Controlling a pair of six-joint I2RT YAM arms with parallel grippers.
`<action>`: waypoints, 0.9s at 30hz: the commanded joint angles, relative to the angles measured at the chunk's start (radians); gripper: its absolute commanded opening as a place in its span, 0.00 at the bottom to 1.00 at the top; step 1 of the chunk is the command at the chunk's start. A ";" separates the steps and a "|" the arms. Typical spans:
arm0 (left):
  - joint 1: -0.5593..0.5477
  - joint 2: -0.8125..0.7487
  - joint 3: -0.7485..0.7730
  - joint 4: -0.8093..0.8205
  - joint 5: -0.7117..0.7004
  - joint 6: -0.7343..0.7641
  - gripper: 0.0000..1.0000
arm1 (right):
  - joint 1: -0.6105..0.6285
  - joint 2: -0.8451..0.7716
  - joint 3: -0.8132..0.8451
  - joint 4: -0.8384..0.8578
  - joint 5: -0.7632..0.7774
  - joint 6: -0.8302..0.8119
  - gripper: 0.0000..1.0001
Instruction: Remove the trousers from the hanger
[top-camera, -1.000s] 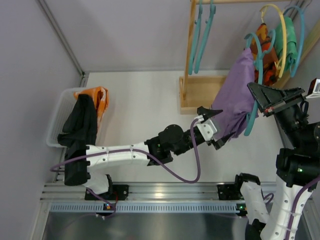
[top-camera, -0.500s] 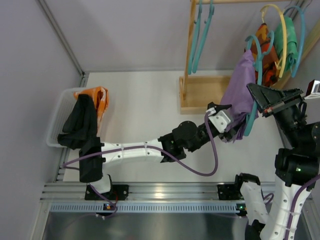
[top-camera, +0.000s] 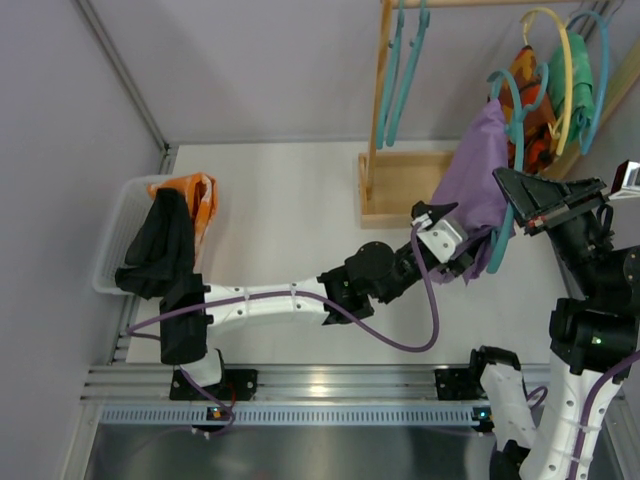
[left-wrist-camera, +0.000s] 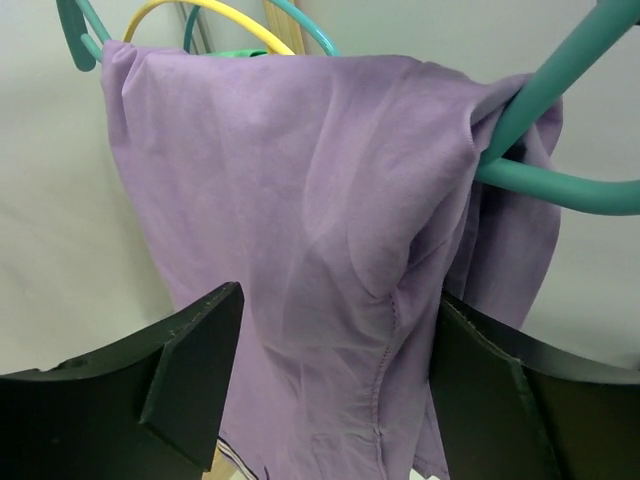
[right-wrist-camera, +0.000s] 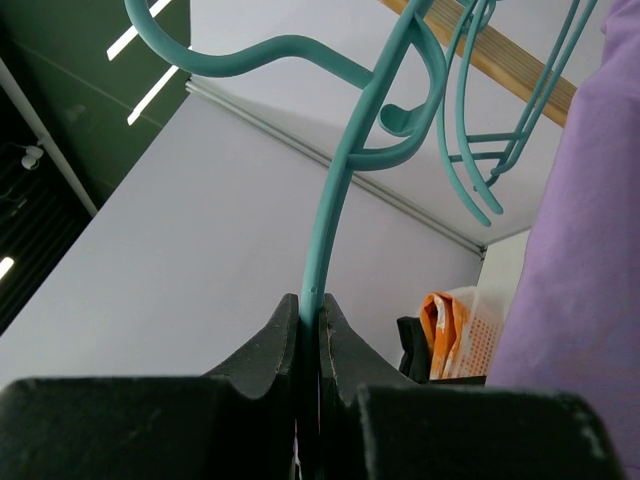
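Purple cloth trousers (top-camera: 478, 165) hang draped over a teal plastic hanger (top-camera: 497, 250) beside the wooden rack (top-camera: 392, 185), over the right side of the white table (top-camera: 280, 200). The top view gives the layout. Orange-red patterned trousers (top-camera: 528, 95) and green mottled trousers (top-camera: 580, 95) are bunched behind, the green pair by a yellow hanger (top-camera: 566, 70). Two bare teal hangers (top-camera: 400, 70) sit further left. A white basket (top-camera: 112, 240) at far left has an orange cloth (top-camera: 190, 195) and a black cloth (top-camera: 160, 245) over its rim. That view can't resolve either grip; the wrist views do. In the left wrist view the left gripper (left-wrist-camera: 330, 340) has its jaws wide apart, with the purple fabric hanging between the fingers (left-wrist-camera: 190, 370) and nothing pinched; can't tell if the pads touch the cloth. In the right wrist view the right gripper (right-wrist-camera: 310, 305) is clamped tight on the teal hanger's thin shaft, purple cloth at the frame's right edge. Up close the purple trousers are plain, matte and softly creased, with a stitched seam running down the middle. They are gathered into a knot of folds where the hanger arm passes through at upper right.
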 joint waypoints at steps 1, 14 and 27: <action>0.006 -0.008 0.017 0.076 -0.016 0.007 0.74 | -0.013 -0.021 0.019 0.169 0.000 0.002 0.00; 0.012 -0.094 -0.002 0.036 -0.059 0.044 0.00 | -0.011 -0.008 -0.030 0.142 0.016 -0.034 0.00; 0.024 -0.210 0.155 -0.035 -0.051 0.154 0.00 | -0.013 -0.025 -0.208 0.019 0.054 -0.227 0.00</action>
